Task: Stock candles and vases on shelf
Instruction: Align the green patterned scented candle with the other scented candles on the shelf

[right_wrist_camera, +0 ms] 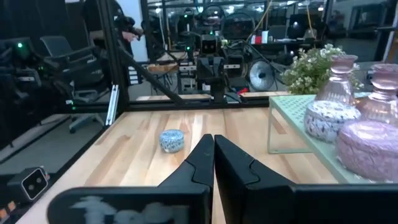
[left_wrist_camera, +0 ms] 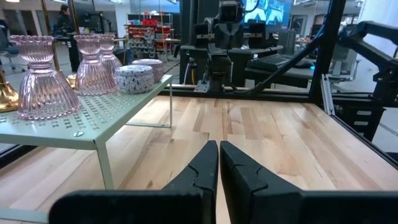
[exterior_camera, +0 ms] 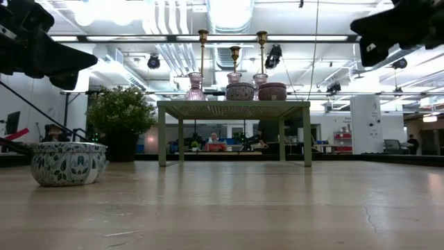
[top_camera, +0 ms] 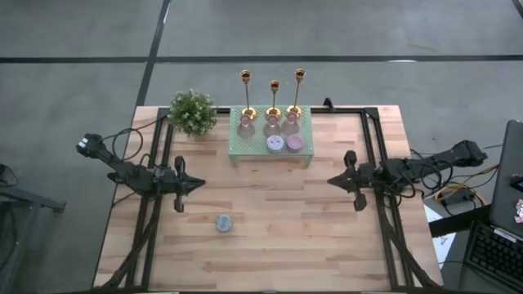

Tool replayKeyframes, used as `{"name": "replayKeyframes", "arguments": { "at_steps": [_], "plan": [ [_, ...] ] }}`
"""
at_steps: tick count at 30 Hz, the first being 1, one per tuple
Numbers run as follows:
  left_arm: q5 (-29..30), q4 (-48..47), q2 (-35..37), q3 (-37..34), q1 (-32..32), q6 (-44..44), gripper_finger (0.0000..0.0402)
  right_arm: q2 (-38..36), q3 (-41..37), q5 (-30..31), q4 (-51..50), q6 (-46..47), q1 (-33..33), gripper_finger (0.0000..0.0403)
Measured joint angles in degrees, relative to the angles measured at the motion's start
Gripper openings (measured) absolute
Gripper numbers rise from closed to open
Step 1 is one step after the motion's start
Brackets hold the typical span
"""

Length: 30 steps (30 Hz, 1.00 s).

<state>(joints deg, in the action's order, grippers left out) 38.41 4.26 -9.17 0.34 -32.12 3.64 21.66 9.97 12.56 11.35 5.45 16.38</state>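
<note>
Two candles up on the shelf, one left on the table

Three ribbed pink glass vases [top_camera: 269, 124] stand in a row along the back of the pale mint-green mesh shelf [top_camera: 239, 147]. In front of them sit a lavender patterned candle [top_camera: 274, 144] and a mauve-pink one [top_camera: 296, 144], just beside each other. The blue-grey patterned candle [top_camera: 223, 223] sits alone on the wooden table [top_camera: 327, 237], near the left gripper [top_camera: 198, 184]. Both that and the right gripper [top_camera: 333, 180] hover with fingers pressed together, holding nothing. Behind the vases on the shelf are what look like three brass candlesticks [top_camera: 273, 98], and a leafy green plant [top_camera: 193, 112] beside it.
</note>
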Motion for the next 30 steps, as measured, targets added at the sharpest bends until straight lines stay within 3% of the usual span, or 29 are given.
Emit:
{"name": "replayKeyframes", "arguments": {
  "at_steps": [13, 30],
  "plan": [
    [0.0, -0.01, 0.0, 0.02, 0.0, 0.0, 0.0021, -8.36, -9.43, 2.94, -0.15, 2.78, -0.15, 0.0008],
    [0.0, 0.0, 0.0, 0.02, 0.02, 0.0, 0.0021, -8.69, -9.47, 4.12, -2.6, 3.53, -0.15, 0.0008]
  ]
}}
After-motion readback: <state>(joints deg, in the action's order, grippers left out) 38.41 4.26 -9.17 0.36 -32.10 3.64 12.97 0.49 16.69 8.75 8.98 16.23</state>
